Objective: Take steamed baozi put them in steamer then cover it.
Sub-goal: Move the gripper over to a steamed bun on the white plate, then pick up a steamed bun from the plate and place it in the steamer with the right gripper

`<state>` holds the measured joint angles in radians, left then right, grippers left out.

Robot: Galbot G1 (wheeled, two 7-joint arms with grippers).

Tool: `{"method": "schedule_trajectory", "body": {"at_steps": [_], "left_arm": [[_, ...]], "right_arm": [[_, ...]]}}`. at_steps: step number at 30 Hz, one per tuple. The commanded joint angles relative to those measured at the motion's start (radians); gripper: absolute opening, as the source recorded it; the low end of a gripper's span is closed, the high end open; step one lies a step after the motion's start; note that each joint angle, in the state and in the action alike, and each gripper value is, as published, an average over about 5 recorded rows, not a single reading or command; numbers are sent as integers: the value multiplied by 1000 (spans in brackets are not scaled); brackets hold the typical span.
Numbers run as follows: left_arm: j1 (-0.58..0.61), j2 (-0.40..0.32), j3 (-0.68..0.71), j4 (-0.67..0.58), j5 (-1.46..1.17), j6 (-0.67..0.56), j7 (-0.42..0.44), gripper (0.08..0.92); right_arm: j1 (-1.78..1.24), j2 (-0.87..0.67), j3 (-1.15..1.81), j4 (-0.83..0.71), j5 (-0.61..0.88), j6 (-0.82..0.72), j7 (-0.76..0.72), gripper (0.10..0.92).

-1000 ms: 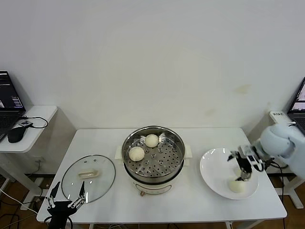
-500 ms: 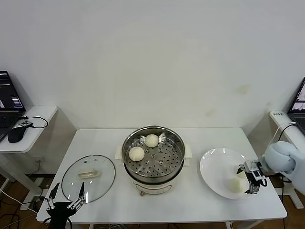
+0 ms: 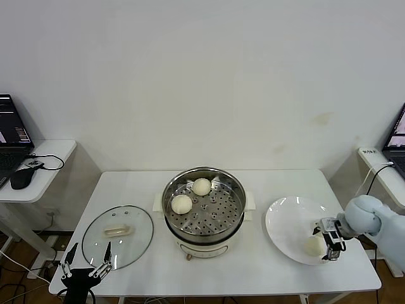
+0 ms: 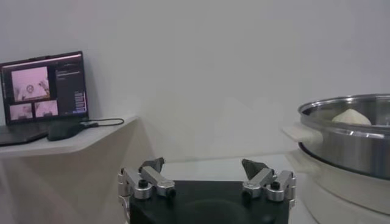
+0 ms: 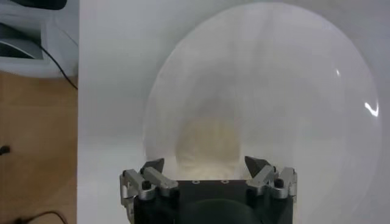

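Observation:
The steamer (image 3: 204, 206) stands mid-table on its white base, uncovered, with two steamed baozi (image 3: 201, 186) (image 3: 181, 203) on its perforated floor. Another baozi (image 3: 312, 246) lies at the front right of the white plate (image 3: 288, 221). My right gripper (image 3: 330, 244) is down at that bun. In the right wrist view the baozi (image 5: 207, 143) sits between the open jaws of the right gripper (image 5: 205, 165), with a small gap on each side. The cover (image 3: 118, 235), a glass lid, lies flat at the front left. My left gripper (image 3: 85, 265) hangs open off the table's front left corner.
A side table with a laptop and mouse (image 3: 20, 179) stands at far left. In the left wrist view the left gripper (image 4: 204, 165) faces the back wall, with the steamer off to the right. The plate (image 5: 274, 73) lies close to the table's right edge.
My right gripper has come down from above the plate's middle to its front right and now straddles the baozi, its jaws still wide open. The left arm has not moved.

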<state>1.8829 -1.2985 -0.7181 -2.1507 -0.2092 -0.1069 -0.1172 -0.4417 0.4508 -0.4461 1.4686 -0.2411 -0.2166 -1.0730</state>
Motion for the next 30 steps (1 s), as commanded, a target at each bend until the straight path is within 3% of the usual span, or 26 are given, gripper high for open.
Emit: {"method": "schedule_trajectory", "body": {"at_steps": [1,17,30], "left_arm": [[0,1,0,1,0,0,0,823],[4,-2,1,-7,1,-1,-4,823],[12,0,-5,-29,4,-3,-4,823]], "right_arm": [[-19,22,14,-25,-11,-2,9,780],[34,13,-12,-11,3,-7,-19,643],[418,-22,-178,45,165,-38,-66,628]]}}
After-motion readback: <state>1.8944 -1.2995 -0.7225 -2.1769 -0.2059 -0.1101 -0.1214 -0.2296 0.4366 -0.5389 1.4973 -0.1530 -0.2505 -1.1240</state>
